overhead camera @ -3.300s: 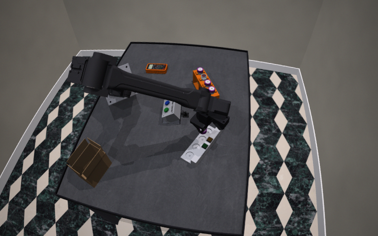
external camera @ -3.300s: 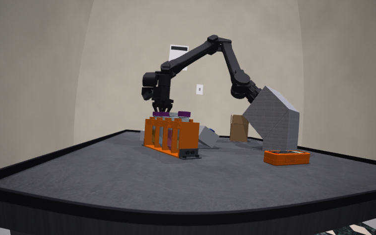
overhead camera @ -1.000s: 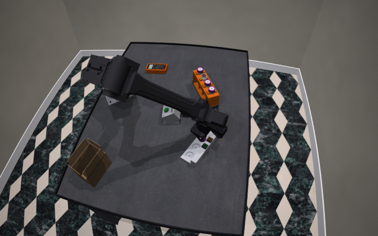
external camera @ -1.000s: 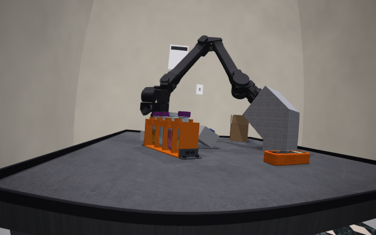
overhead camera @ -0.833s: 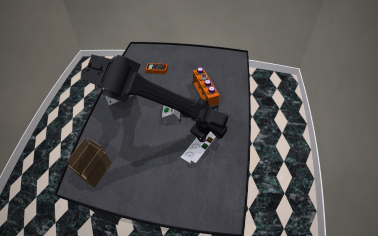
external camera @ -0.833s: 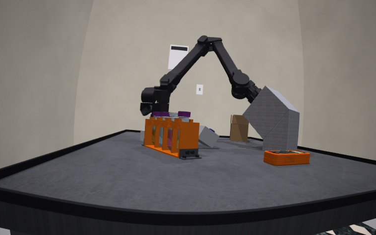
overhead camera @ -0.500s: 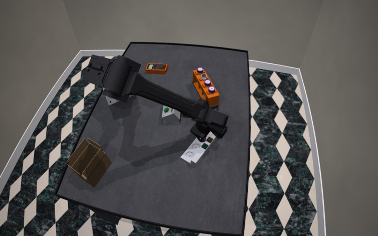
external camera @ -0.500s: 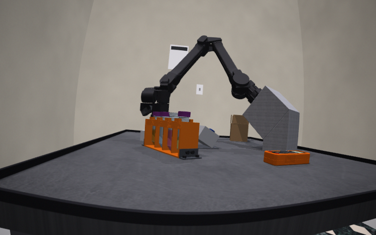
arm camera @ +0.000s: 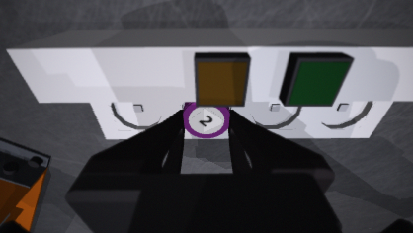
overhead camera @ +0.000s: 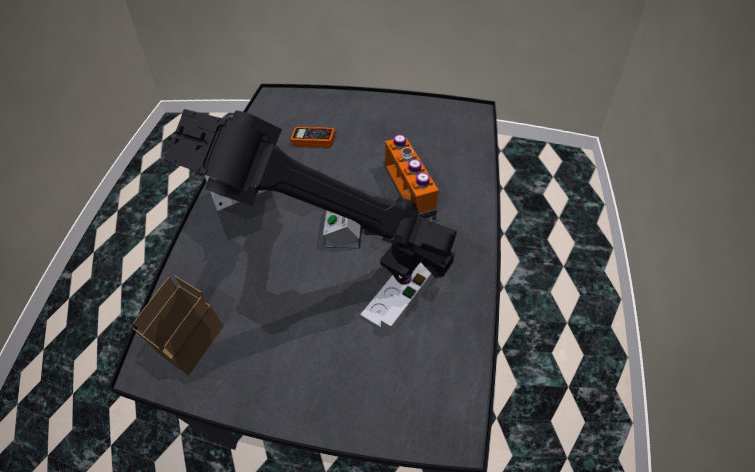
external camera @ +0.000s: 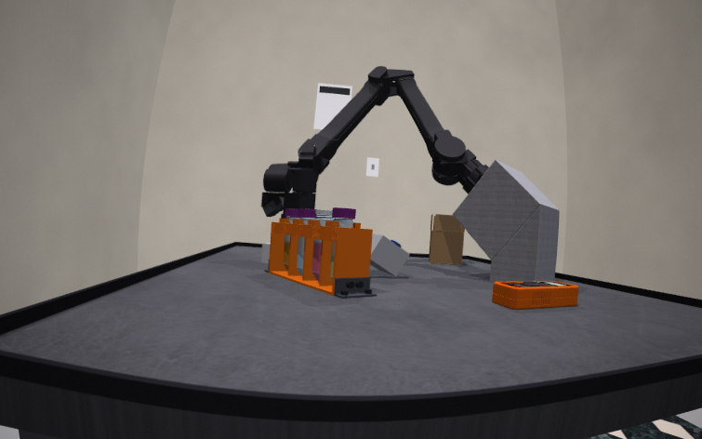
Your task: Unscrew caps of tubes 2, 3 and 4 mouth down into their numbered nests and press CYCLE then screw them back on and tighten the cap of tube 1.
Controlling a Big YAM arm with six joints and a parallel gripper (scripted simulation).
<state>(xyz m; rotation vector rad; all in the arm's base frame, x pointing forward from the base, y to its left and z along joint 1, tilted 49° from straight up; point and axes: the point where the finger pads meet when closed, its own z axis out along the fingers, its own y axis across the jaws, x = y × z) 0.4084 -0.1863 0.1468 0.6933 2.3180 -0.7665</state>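
My gripper (arm camera: 206, 116) is shut on the purple cap marked 2 (arm camera: 206, 120). It holds the cap mouth down over the white cap tray (arm camera: 198, 84), just in front of the amber lamp (arm camera: 221, 79) and between the arcs of the neighbouring nests. I cannot tell whether the cap touches the tray. The green lamp (arm camera: 316, 79) looks dim. In the top view the gripper (overhead camera: 403, 274) is over the back end of the tray (overhead camera: 394, 299). The orange decapping station (overhead camera: 412, 170) has tube 2 (overhead camera: 407, 153) open, and the other three tubes carry purple caps.
The key housing (overhead camera: 339, 225) with its green key (overhead camera: 332, 219) stands beside the arm's forearm. An orange multimeter (overhead camera: 312, 136) lies at the back of the table. A brown cardboard box (overhead camera: 177, 325) stands at the front left. The station's corner shows in the wrist view (arm camera: 20, 197).
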